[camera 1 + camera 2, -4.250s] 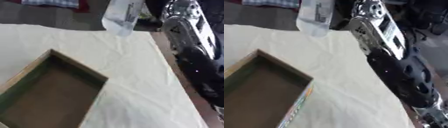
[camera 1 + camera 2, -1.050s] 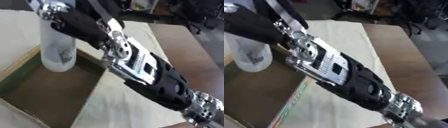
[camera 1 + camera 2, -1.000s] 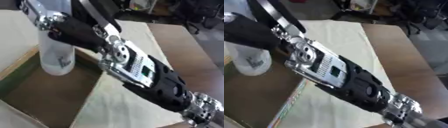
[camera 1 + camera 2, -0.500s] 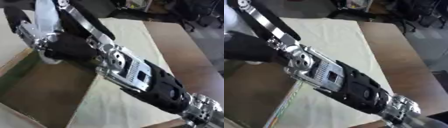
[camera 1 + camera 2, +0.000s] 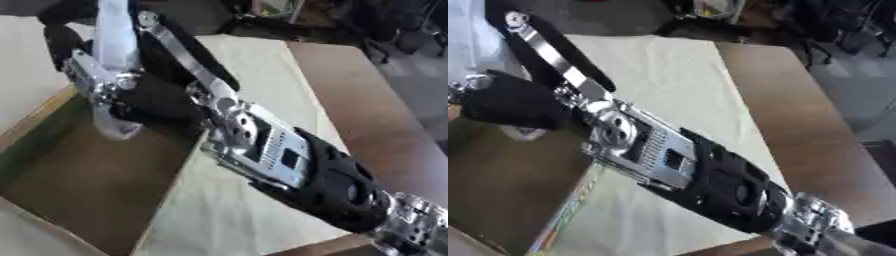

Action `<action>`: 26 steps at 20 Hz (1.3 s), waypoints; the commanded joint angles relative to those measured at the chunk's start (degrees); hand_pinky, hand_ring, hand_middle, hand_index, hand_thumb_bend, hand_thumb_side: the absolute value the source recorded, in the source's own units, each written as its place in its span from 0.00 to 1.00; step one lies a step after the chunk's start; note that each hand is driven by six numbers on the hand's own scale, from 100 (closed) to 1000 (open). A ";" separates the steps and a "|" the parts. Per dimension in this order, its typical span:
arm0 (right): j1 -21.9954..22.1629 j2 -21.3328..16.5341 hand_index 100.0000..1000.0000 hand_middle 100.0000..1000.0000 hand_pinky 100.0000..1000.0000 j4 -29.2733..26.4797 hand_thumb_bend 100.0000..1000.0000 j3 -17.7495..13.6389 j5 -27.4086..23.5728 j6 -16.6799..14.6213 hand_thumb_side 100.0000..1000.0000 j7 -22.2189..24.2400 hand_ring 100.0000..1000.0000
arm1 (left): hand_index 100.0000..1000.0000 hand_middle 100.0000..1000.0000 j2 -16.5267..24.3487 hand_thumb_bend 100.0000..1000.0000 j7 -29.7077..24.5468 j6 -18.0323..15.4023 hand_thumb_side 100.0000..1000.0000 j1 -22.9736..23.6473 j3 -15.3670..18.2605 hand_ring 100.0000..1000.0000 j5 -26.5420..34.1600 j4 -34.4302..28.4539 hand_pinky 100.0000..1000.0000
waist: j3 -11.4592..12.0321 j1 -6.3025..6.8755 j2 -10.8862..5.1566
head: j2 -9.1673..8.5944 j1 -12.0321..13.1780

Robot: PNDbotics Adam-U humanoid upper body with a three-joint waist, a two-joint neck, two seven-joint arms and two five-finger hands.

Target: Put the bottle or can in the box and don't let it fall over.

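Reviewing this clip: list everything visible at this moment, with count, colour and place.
Pale translucent plastic bottle: one, whitish, upright, its base in the air above the box.
Open wooden box: one, light wood rim, brown floor, greenish inner wall, at the left of the view.
Cream cloth: one, wrinkled, spread under the box.
Brown wooden table: one, bare along the right of the cloth.
Right hand: one, black with silver joints, curled round the bottle over the box.
Left hand: not in view.
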 commanded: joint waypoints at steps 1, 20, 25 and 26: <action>-0.01 -1.55 0.69 1.00 0.78 -1.04 0.00 0.03 -3.11 -1.47 0.41 0.22 1.00 | 0.70 1.00 1.84 0.37 0.20 -0.09 0.53 -0.31 0.66 1.00 -0.16 -0.19 1.00 | -0.15 0.71 -1.63 | 0.18 0.16; 6.08 -2.39 0.59 0.92 0.81 0.02 0.00 2.30 -8.70 0.86 0.43 -1.96 0.90 | 0.70 1.00 11.06 0.35 -1.73 -5.58 0.52 5.80 2.88 1.00 0.40 2.01 1.00 | -1.60 1.93 -1.58 | 0.72 -1.72; 6.30 -1.55 0.60 0.93 0.83 5.02 0.00 3.82 -4.68 1.44 0.45 0.37 0.93 | 0.70 1.00 13.98 0.35 -2.15 -8.58 0.52 7.68 2.17 1.00 1.56 1.99 1.00 | -1.35 2.13 -1.52 | 0.82 -2.43; 6.25 -1.38 0.61 0.96 0.86 5.73 0.00 4.08 -3.84 1.27 0.46 0.98 0.95 | 0.70 1.00 14.21 0.35 -2.15 -8.92 0.51 7.95 2.09 1.00 1.60 1.88 1.00 | -1.33 2.16 -1.51 | 0.84 -2.49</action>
